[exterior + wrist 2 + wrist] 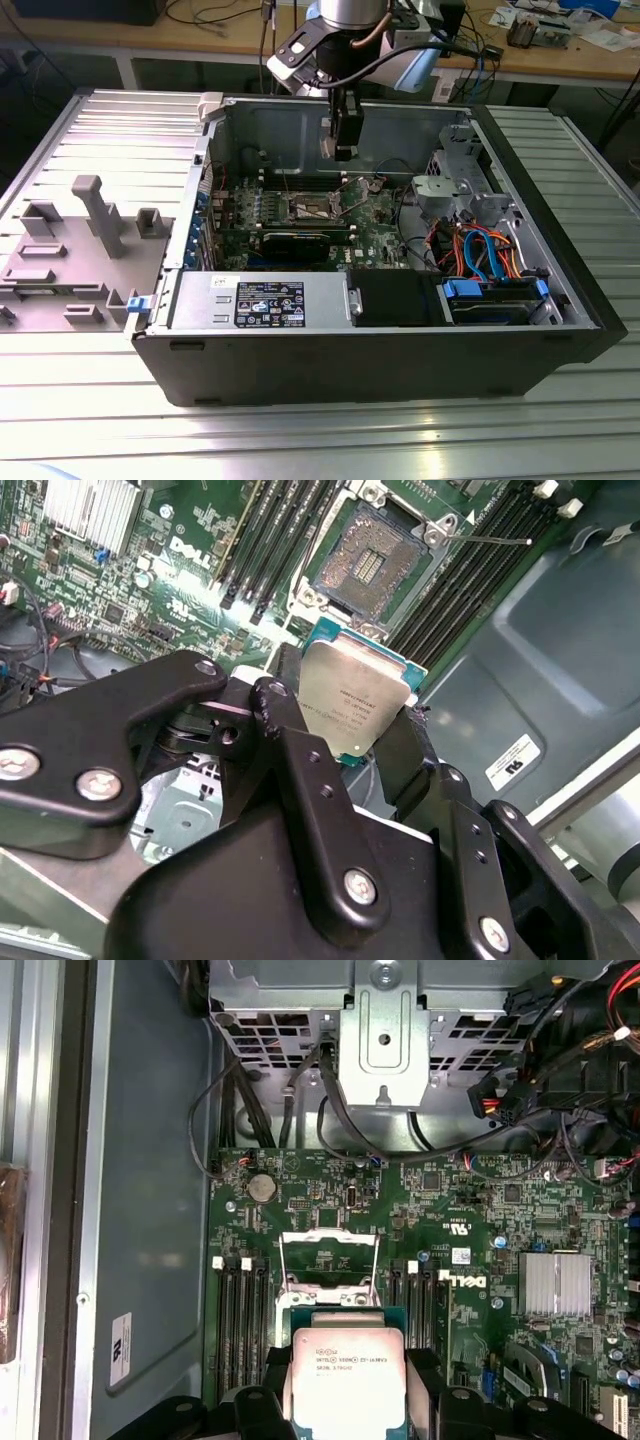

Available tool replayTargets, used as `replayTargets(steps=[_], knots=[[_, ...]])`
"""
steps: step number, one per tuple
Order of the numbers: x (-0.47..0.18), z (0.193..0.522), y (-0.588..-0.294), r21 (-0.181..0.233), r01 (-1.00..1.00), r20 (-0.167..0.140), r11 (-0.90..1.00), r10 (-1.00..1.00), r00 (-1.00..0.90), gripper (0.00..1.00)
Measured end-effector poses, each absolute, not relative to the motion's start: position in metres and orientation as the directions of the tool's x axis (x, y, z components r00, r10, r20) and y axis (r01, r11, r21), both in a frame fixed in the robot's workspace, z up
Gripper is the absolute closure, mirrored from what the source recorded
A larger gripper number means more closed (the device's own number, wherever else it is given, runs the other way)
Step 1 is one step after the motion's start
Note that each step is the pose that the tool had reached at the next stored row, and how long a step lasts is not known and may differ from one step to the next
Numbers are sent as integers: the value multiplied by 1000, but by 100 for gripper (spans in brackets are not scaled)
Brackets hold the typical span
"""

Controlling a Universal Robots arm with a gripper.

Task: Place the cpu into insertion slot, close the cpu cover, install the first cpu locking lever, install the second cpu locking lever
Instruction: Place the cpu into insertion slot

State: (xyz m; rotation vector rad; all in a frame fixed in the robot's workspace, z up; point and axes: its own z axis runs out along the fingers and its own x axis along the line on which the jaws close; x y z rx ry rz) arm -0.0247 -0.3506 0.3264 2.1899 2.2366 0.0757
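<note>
Gripper (343,148): mine, clamped on the cpu (355,695). In both wrist views a black finger (283,715) presses each of two opposite edges.
Cpu: gripped in the air above the board, silver-grey metal top toward my wrist cameras, green rim showing around it. It is not seated.
Insertion slot (362,565): lies open, with a dark pin field inside a silver rim. On the exterior view's clock face it is at about 7 o'clock from my gripper, well below it.
Cpu cover (330,1234): tipped up off the socket — a thin silver frame with the board visible through its window.
Locking lever (490,539): a thin metal rod slanting away from one socket corner, not latched down.
Motherboard (375,228): green, on the floor of the open computer case (350,360). Long black memory slots (270,540) flank the socket on both sides, and there is a finned silver heatsink (557,1285) further along the board.
Case contents, exterior view: the power supply (260,300) is at 6 o'clock from the socket, and the drive cage (470,215) with its blue and orange cables is at 3 o'clock.
Surroundings: the case rests on a ribbed metal table (320,440). A grey tray (70,260) of fixtures lies at 9 o'clock from the case — just beside its wall.
</note>
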Motion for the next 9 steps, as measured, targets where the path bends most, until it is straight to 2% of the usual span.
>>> replayTargets(steps=[9], knots=[[-25, 326, -351, 39, 999, 26, 12, 1000, -13, 46]])
